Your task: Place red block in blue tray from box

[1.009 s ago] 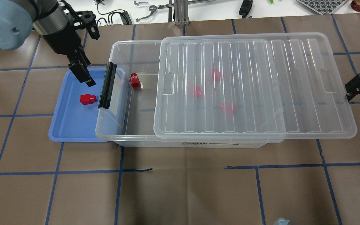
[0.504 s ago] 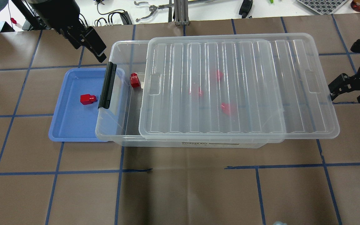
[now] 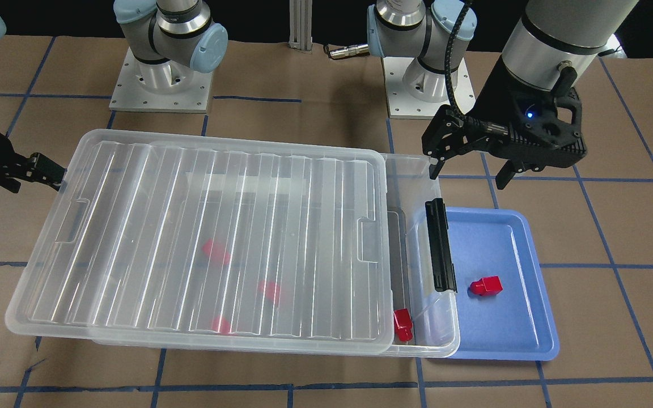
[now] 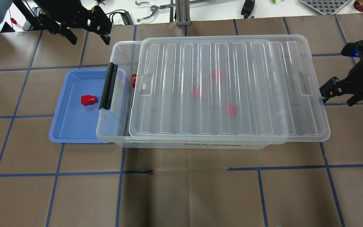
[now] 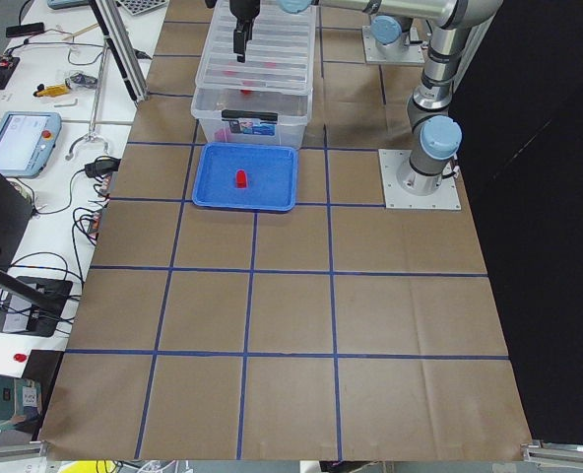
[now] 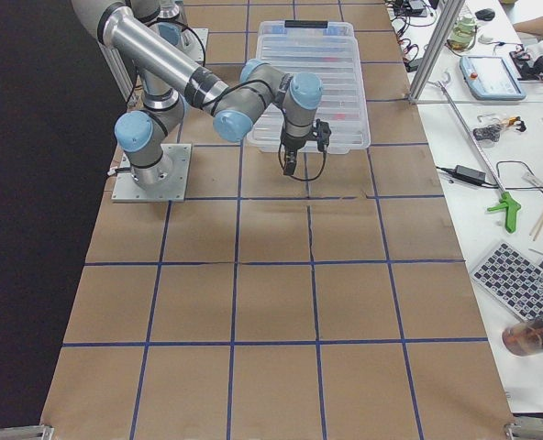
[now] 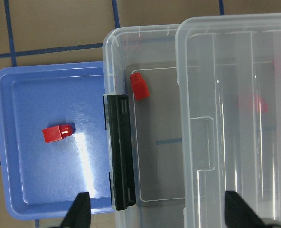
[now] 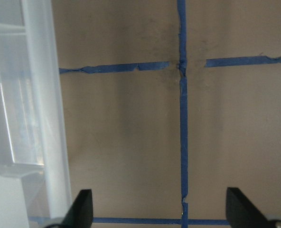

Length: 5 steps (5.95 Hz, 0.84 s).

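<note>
One red block lies on its side in the blue tray, below the left gripper, which hangs high above the tray and the box's latch end, fingers spread wide with nothing between them. A second red block sits in the box, just past the black latch, at the uncovered end. Three more show faintly under the lid. The right gripper, likewise spread and empty, hovers just beside the lid's opposite short edge, above the bench.

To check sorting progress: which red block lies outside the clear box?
The red block in the blue tray, beside the black latch; the other four sit inside the box, three under its lid.
</note>
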Available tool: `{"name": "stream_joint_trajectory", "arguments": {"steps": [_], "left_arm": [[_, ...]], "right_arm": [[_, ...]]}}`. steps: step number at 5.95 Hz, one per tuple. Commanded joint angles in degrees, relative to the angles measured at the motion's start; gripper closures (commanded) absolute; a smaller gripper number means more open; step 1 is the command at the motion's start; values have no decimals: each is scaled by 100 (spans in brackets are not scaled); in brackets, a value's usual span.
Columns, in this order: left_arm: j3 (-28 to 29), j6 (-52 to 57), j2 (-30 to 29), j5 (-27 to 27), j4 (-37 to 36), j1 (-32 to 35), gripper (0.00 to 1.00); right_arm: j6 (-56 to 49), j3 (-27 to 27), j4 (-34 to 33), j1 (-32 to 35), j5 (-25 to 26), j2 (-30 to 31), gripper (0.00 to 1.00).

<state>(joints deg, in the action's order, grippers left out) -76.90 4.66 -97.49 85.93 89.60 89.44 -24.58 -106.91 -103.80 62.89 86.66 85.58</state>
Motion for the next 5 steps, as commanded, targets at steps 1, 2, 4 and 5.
{"name": "stream_joint_trajectory", "arguments": {"steps": [1,2,4,5], "left_arm": [[-27,-176,81,20,5,-23,1],[-96,-141,63,-32,-3,-57,1],[-290,-1,10,2,-82,-75,1],[-230,-43,19,29,4,-67,1]], "right_arm": [[286,-5,0,284,-70,3,0],[375,-5,9,398,-70,3,0],[602,-5,17,610,-79,3,0],[639,-5,9,723,-88,3,0]]}}
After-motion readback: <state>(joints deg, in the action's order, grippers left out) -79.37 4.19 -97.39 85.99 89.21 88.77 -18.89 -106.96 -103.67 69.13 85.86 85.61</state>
